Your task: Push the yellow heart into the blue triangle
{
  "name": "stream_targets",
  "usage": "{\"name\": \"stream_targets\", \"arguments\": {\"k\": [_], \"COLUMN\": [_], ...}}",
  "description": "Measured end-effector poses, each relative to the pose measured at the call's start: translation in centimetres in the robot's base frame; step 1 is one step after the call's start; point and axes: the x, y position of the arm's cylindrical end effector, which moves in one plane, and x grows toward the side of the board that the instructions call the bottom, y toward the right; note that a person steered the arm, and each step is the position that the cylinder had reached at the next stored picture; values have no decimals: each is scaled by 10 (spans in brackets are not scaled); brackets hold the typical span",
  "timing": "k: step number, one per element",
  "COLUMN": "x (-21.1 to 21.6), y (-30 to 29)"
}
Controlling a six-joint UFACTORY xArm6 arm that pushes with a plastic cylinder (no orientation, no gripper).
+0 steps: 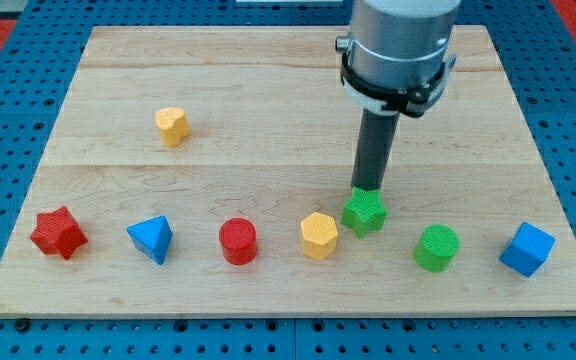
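The yellow heart [172, 126] lies on the wooden board at the upper left. The blue triangle [151, 238] lies below it, near the board's bottom edge, well apart from the heart. My tip [369, 188] stands far to the right of both, touching the top edge of the green star [365, 212]. The arm's grey body hangs above the rod at the view's top.
A row of blocks runs along the bottom: a red star [58, 233], a red cylinder [238, 241], a yellow hexagon [319, 235], a green cylinder [437, 247] and a blue cube [526, 249]. The wooden board [268, 90] sits on a blue pegboard.
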Motion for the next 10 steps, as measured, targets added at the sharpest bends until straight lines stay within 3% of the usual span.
{"name": "stream_targets", "arguments": {"k": [2, 4, 5, 7, 9, 10], "x": [40, -33, -77, -94, -131, -153], "y": [0, -5, -52, -214, -240, -215]}}
